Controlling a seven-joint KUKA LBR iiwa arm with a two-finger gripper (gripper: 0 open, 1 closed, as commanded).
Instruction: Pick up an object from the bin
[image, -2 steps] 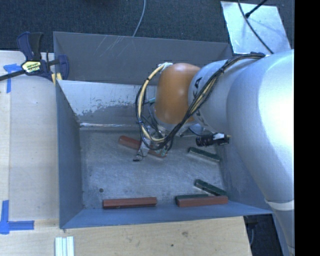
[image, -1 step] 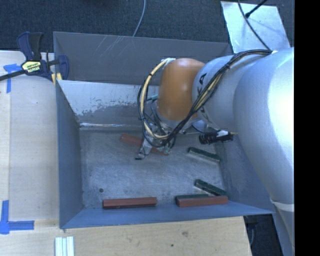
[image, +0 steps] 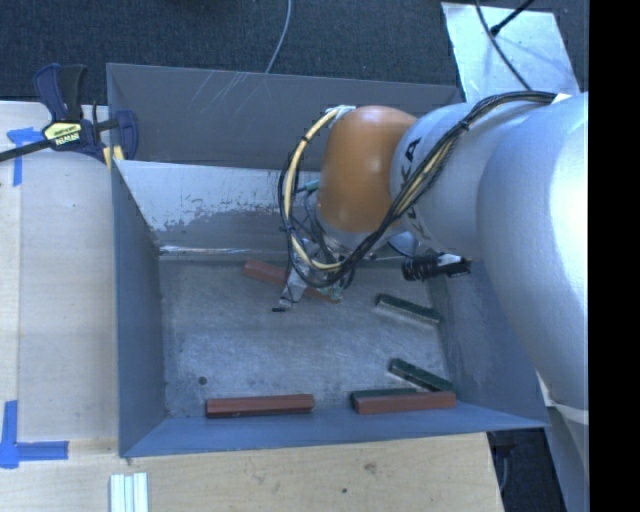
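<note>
- Gripper (image: 289, 297) is low, just off the bin's (image: 135, 330) back wall (image: 210, 195). Its tip is at the right end of a short reddish-brown bar (image: 262, 270) lying along the foot of that wall.
- Risk: there is little room on the bar's back-wall side. The tip may land on top of the bar or scrape the wall, and the bar would skid rather than get gripped.
- Risk: the tip sits at the bar's end, not its middle. A grip there would likely let it swing or drop on lift.
- Gripper opening: can't tell. Cable loops (image: 318, 262) hide the tip, so contact with the bar is unclear too.
- Two dark green bars (image: 408, 307) (image: 420, 376) and two more brown bars (image: 260, 405) (image: 403, 402) lie farther from the back wall, well apart from the tip.
</note>
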